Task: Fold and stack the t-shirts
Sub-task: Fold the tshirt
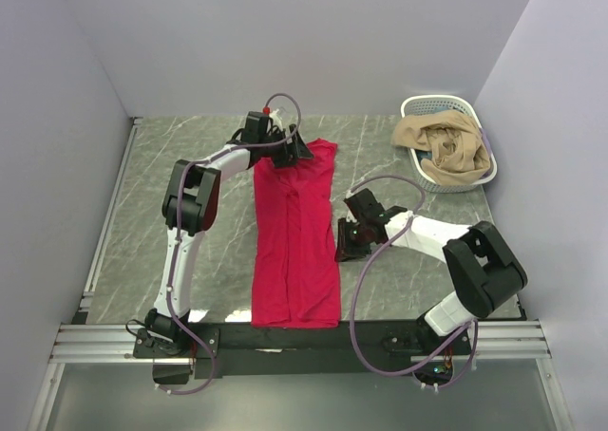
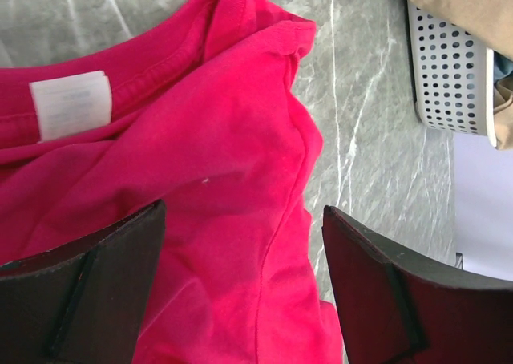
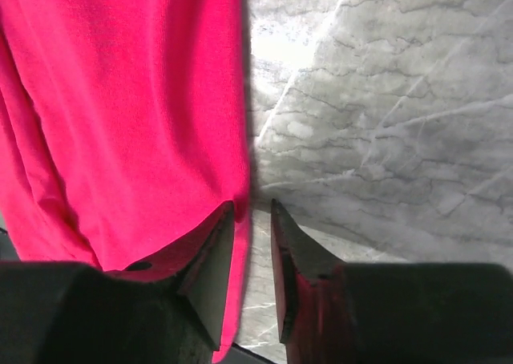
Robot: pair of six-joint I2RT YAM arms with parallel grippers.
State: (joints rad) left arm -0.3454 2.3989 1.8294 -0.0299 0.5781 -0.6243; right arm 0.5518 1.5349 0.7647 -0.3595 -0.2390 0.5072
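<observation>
Crimson t-shirt [image 1: 294,241] lies on the marble table [image 1: 218,251] as one long narrow strip, left of the white basket [image 1: 437,100] — its collar end about level with that basket, its hem well on the near side of it. Left gripper [image 2: 243,212] hangs over the collar end, near the white neck label [image 2: 70,103], jaws spread wide, grasping nothing. Right gripper [image 3: 252,206], on the basket's near side, sits at the strip's basket-side edge — fingers narrowly parted, the shirt's edge and some marble between them, no cloth held. Tan cloth [image 1: 446,146] fills the basket.

- Left arm [image 1: 174,270], right arm [image 1: 427,232]: white links, black joint housings.
- Lilac cables [image 1: 353,298] arch behind left end effector [image 1: 285,152] and right end effector [image 1: 344,251].
- Fingers [image 2: 88,300] dark, wedge-shaped.
</observation>
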